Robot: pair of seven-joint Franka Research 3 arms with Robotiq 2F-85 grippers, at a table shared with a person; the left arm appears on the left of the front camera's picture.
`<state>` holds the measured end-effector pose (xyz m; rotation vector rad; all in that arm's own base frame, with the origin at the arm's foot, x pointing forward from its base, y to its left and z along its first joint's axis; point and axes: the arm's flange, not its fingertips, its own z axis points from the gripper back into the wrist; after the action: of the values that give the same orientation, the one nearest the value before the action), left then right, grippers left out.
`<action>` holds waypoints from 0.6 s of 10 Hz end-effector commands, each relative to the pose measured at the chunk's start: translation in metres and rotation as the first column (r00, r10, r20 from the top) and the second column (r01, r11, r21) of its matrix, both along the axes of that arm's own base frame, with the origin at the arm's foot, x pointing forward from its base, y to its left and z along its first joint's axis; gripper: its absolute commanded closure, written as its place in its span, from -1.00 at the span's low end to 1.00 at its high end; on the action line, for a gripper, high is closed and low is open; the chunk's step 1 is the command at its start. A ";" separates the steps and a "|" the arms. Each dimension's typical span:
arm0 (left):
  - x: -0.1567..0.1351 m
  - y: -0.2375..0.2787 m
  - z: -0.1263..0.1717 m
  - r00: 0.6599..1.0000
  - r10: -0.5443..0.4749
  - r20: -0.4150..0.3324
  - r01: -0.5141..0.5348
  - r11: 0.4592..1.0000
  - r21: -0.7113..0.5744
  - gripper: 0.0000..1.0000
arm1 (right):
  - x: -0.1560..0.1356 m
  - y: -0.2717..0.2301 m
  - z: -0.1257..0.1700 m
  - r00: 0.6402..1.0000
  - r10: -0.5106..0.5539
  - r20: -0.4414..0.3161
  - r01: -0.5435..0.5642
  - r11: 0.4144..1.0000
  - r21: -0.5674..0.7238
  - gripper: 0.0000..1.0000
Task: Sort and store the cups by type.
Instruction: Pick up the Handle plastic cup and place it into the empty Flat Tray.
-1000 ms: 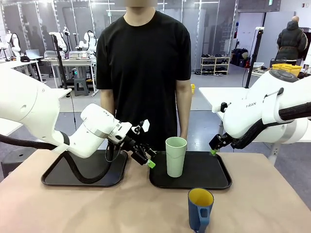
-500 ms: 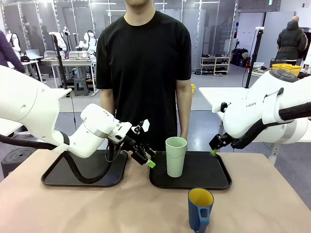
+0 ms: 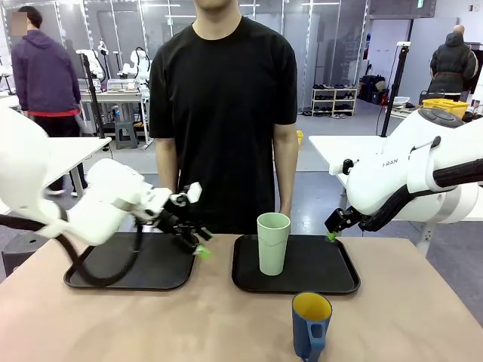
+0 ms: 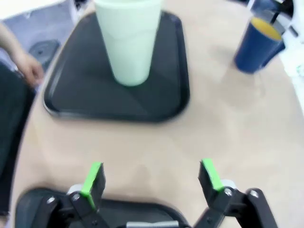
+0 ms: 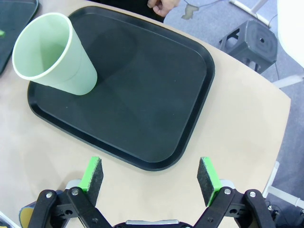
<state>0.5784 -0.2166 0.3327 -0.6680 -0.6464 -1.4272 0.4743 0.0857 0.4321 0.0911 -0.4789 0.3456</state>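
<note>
Left tool [image 4: 152, 175] and right tool [image 5: 151, 173] hang released, empty; I judge a hasty reach could topple the mug [image 3: 311, 324] on the counter [image 3: 151, 324].

— What can't you make out from your end?
— In my front view the left gripper [image 3: 199, 247] is a smear just left of centre, so I can't read its jaws there. The right gripper [image 3: 330, 234] sits right of centre, tiny and mostly tucked behind its own arm. The blue mug [image 3: 311, 326] loses its base at the bottom edge.
— And the wrist cameras?
— My left wrist view is soft all over. The green cup [image 4: 128, 40] is cut off at the top edge. I can't find the blue mug's handle at upper right. The near tray [image 4: 26, 211] is largely hidden behind the left gripper along the bottom. In my right wrist view, a person's hand [image 5: 164, 5] is clipped by the top edge.
</note>
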 end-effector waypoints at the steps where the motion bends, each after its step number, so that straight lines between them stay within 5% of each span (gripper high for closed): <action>1: -0.070 0.040 0.037 1.000 0.018 0.020 -0.021 0.987 0.160 -1.00 | 0.001 -0.002 0.001 1.000 0.002 0.001 -0.002 1.000 0.007 -1.00; 6: -0.144 0.157 0.077 0.980 0.199 0.001 -0.182 0.893 0.411 -1.00 | 0.001 -0.002 0.001 1.000 0.002 0.001 -0.002 1.000 0.007 -1.00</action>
<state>0.4389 -0.0729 0.4035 -0.3132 -0.4073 -1.3589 0.4743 0.0856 0.4322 0.0911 -0.4791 0.3454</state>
